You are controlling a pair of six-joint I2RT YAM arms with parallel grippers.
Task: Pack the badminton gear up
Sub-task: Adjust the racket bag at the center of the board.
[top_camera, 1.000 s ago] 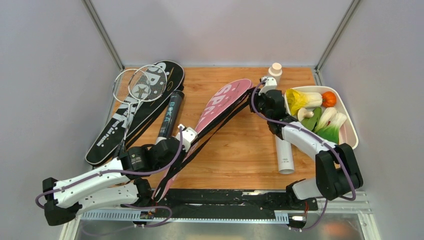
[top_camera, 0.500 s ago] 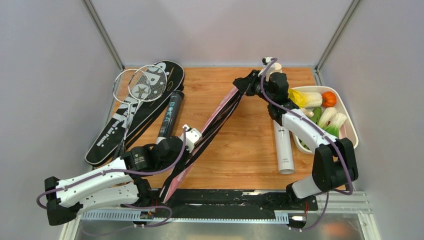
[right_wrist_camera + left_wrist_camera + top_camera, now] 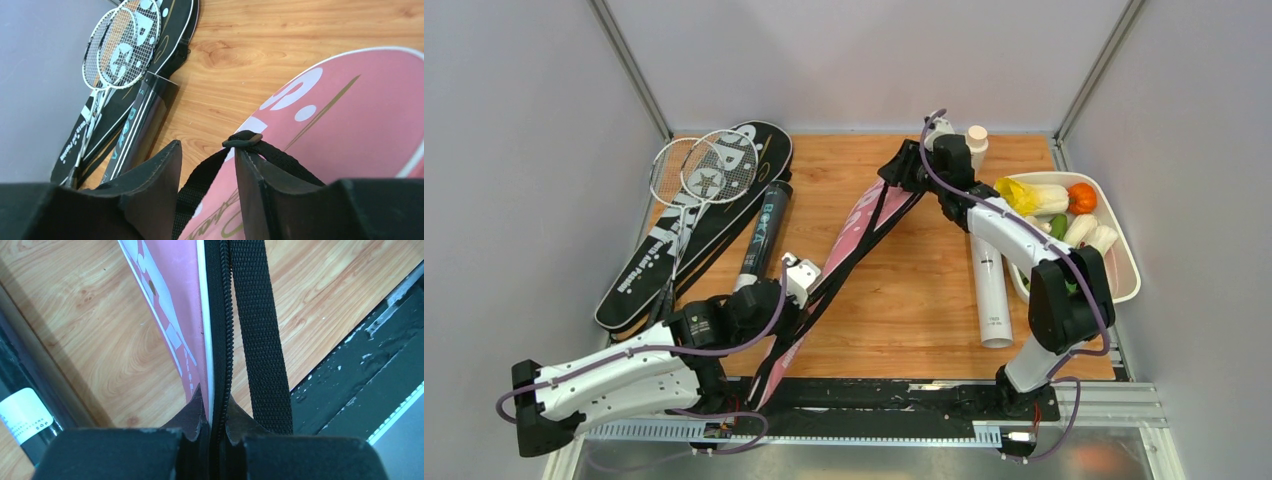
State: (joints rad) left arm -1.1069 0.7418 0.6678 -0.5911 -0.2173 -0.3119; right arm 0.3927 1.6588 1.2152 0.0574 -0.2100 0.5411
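The pink "SPORT" bag (image 3: 864,215) stretches diagonally across the table, its handle end at the near edge. My left gripper (image 3: 807,292) is shut on its zipper edge (image 3: 218,365), beside the bag's black strap (image 3: 260,340). My right gripper (image 3: 894,172) is open at the bag's wide end (image 3: 360,110). The strap (image 3: 205,180) runs between its fingers and its buckle (image 3: 242,140) hooks over one fingertip. Two white rackets (image 3: 694,170) lie on the black "SPORT" bag (image 3: 724,215) at far left. A black tube (image 3: 762,235) lies beside it. A white tube (image 3: 991,290) lies at the right.
A small white bottle with a beige cap (image 3: 974,140) stands at the back, close behind my right arm. A white tray (image 3: 1127,270) of toy vegetables sits at the right edge. Grey walls close in the left, right and back. A black rail (image 3: 904,395) runs along the near edge.
My right gripper has moved left along the back with the strap. The pink bag's wide end rose onto its edge and now tilts. My left gripper stays clamped.
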